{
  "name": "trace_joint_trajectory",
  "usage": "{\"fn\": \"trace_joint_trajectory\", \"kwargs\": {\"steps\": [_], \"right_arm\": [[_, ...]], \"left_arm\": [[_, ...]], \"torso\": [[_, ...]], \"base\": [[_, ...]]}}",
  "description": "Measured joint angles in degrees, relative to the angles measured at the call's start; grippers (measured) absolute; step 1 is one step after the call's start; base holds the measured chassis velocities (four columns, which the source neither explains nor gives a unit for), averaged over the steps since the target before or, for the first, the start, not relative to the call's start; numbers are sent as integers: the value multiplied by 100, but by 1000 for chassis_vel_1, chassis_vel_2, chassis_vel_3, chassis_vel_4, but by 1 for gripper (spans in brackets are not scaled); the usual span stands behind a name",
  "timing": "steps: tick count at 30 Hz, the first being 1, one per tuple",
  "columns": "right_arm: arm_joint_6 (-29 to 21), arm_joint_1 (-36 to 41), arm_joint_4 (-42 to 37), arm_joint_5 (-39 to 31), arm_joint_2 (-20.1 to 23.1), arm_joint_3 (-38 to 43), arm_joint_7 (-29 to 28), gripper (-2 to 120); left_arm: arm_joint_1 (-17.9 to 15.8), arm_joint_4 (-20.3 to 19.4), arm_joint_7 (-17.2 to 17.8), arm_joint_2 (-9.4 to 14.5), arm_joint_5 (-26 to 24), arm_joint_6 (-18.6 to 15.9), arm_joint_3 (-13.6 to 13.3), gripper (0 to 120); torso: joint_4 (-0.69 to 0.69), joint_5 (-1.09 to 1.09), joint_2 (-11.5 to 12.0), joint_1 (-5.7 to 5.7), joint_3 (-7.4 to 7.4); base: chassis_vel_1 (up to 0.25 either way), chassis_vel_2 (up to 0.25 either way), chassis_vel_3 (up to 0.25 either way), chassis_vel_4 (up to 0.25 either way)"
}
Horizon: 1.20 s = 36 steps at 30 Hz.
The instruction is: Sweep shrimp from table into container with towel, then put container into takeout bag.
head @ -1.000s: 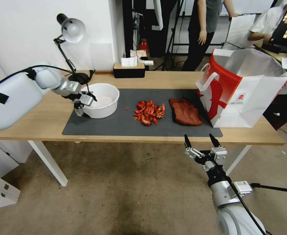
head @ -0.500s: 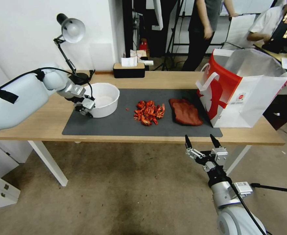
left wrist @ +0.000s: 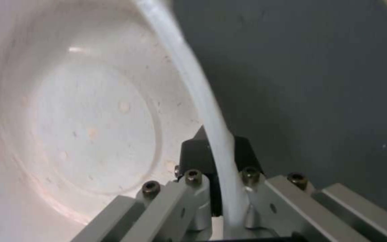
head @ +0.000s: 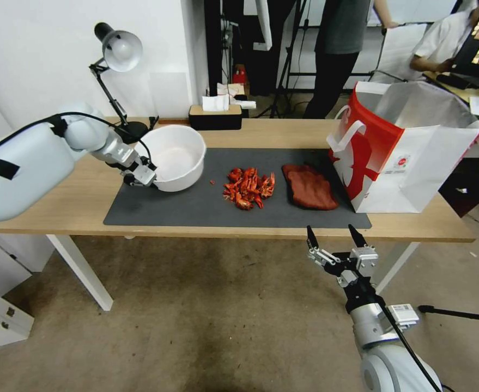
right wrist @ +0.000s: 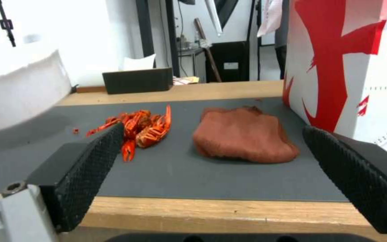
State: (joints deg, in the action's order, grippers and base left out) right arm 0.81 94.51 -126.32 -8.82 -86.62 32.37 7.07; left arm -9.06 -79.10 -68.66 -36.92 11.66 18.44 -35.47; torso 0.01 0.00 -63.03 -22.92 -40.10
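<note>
white container (head: 176,158), empty and tilted, clamped by left end effector (head: 144,178).

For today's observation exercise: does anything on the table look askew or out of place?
Yes: the bowl sits tipped away from the shrimp, its rim pinched by the left gripper. One red bit lies apart from the heap.

White wall (head: 32,49) behind, a desk lamp (head: 118,50) and a black tissue box (head: 215,116) at the back, worn brownish floor (head: 206,321) below
</note>
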Motion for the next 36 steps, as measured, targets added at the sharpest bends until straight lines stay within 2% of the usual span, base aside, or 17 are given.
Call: {"fn": "trace_joint_trajectory", "kwargs": {"steps": [5, 8, 11, 12, 14, 15, 17, 18, 19, 20, 21, 22, 25, 29, 32, 33, 36], "right_arm": [[0, -6, -15, 0, 11, 0, 1, 100], [0, -8, -31, 24, -1, -31, 3, 100], [-1, -8, -38, 38, -3, -42, 4, 100], [-5, -2, -48, 62, -7, -57, 5, 100], [-8, 13, -56, 77, -8, -62, 5, 100], [-8, 13, -56, 77, -8, -62, 5, 100], [-9, 19, -62, 80, -7, -62, 5, 100], [-9, 29, -67, 81, -8, -62, 6, 100], [-9, 29, -67, 81, -8, -62, 6, 100], [-10, 36, -69, 81, -11, -63, 5, 100], [-13, 51, -72, 95, -22, -72, 5, 100], [-13, 51, -72, 95, -22, -72, 5, 100], [-14, 61, -72, 150, -46, -114, 5, 100], [-19, 62, -72, 177, -61, -135, 5, 100], [-22, 83, -72, 189, -65, -138, 5, 100], [-22, 119, -74, 190, -65, -117, 5, 100], [-22, 125, -121, 185, -57, -98, 4, 100]], "left_arm": [[324, -753, -28, 279, 296, 429, 389, 0], [806, -1801, -18, 666, 521, 822, 775, 0], [937, -2071, -13, 748, 561, 928, 869, 0], [1266, -2619, -10, 939, 645, 1148, 1083, 0], [1781, -3241, 14, 1222, 759, 1334, 1417, 0], [1781, -3241, 14, 1222, 759, 1334, 1417, 0], [2280, -3639, 65, 1425, 918, 1449, 1750, 0], [2804, -3952, 105, 1569, 1130, 1570, 2102, 0], [2804, -3952, 105, 1569, 1130, 1570, 2102, 0], [3202, -4146, 120, 1632, 1299, 1673, 2363, 0], [3894, -4376, 142, 1690, 1601, 1846, 2746, 0], [3894, -4376, 142, 1690, 1601, 1846, 2746, 0], [4653, -4569, 227, 1694, 1990, 2036, 2955, 0], [4803, -4637, 265, 1581, 2239, 2060, 2905, 0], [4810, -4631, 257, 1306, 2478, 2018, 2641, 0], [4807, -4087, 154, 815, 2703, 2025, 2313, 0], [4752, -3640, 141, 536, 2840, 2099, 2158, 0]], "torso": [[-2, 1, 0, 0, 0], [0, 1, 0, 0, 0], [0, 0, 0, 0, 0], [-2, 0, 0, 0, 0], [-2, 1, 0, 0, 1], [-2, 1, 0, 0, 1], [1, 0, 0, 0, 1], [1, 1, 0, 1, 1], [1, 1, 0, 1, 1], [1, 1, 0, 1, 1], [0, 0, 0, 1, 1], [0, 0, 0, 1, 1], [2, -1, 0, 1, 1], [0, 1, 0, 1, 1], [-2, 1, 1, 1, 0], [-2, 0, 1, 1, 0], [-1, -1, 1, 0, 0]], "base": [[0, 0, 0, 0], [0, 0, 0, 0], [0, 0, 0, 0], [0, 0, 0, 0], [0, 0, 0, 0], [0, 0, 0, 0], [0, 0, 0, 0], [0, 0, 0, 0], [0, 0, 0, 0], [0, 0, 0, 0], [0, 0, 0, 0], [0, 0, 0, 0], [0, 0, 0, 0], [0, 0, 0, 0], [0, 0, 0, 0], [0, 0, 0, 0], [0, 0, 0, 0]]}}
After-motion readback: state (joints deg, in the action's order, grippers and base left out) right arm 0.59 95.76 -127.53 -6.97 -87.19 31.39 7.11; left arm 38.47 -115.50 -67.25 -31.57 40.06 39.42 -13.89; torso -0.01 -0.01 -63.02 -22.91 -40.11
